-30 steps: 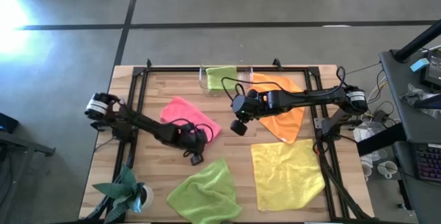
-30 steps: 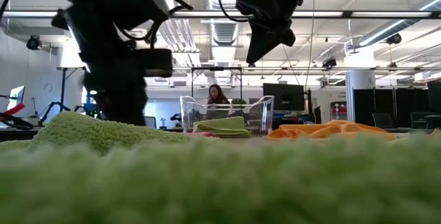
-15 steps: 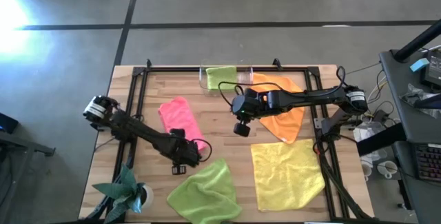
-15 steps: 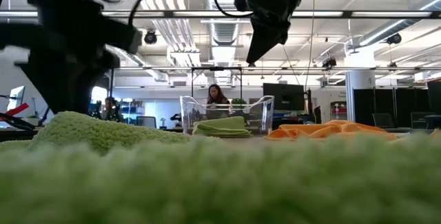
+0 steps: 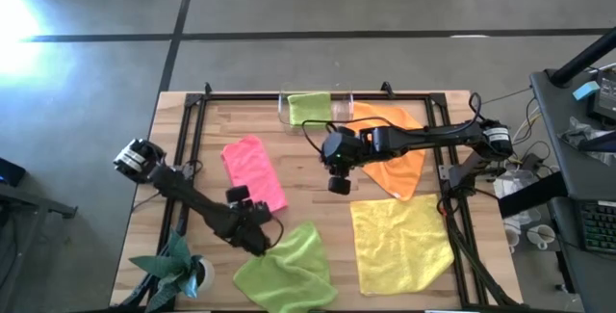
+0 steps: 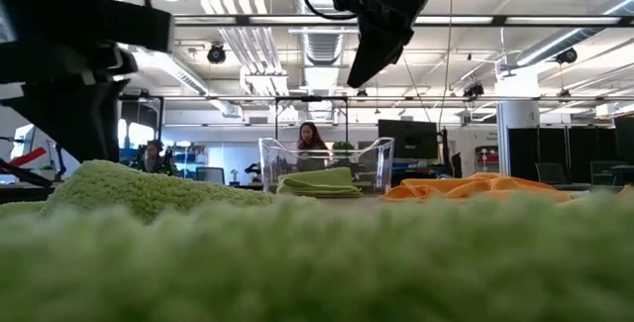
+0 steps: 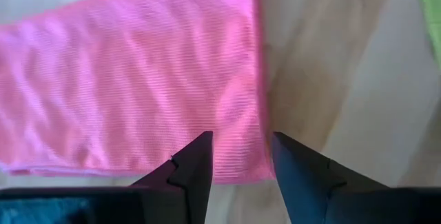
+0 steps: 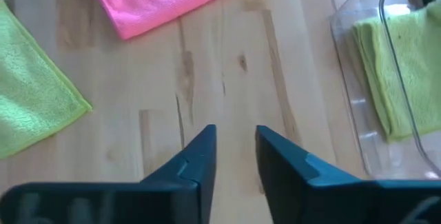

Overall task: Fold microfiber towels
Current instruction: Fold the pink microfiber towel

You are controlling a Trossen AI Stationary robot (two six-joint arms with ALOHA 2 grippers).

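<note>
Pulled back toward the near-left corner since a second ago, that left gripper (image 5: 258,239), and let go of the pink towel (image 5: 254,160), which now lay folded into a narrow strip on the wood instead of the wider shape from before. Sat over bare table (image 5: 318,207) between the pink strip and the near green towel (image 5: 287,270), fingers parted with nothing between them; wrist view showed the pink cloth's edge just past the tips (image 7: 196,160). Right gripper (image 5: 338,180) barely shifted, hung above mid-table beside the orange towel (image 5: 395,159), fingers apart a little and holding nothing, just bare boards under them in its wrist view. Were pressed shut a second earlier.

Other towels stayed put:
- second green one (image 5: 310,107) folded inside the tray (image 5: 339,106) at the far edge
- orange spread flat right of the tray
- yellow (image 5: 400,241) flat at the near right
- near green one rumpled at the near edge, filling the bottom of the low view

Also spotted a person (image 6: 310,142) way off in the room behind the tray.
</note>
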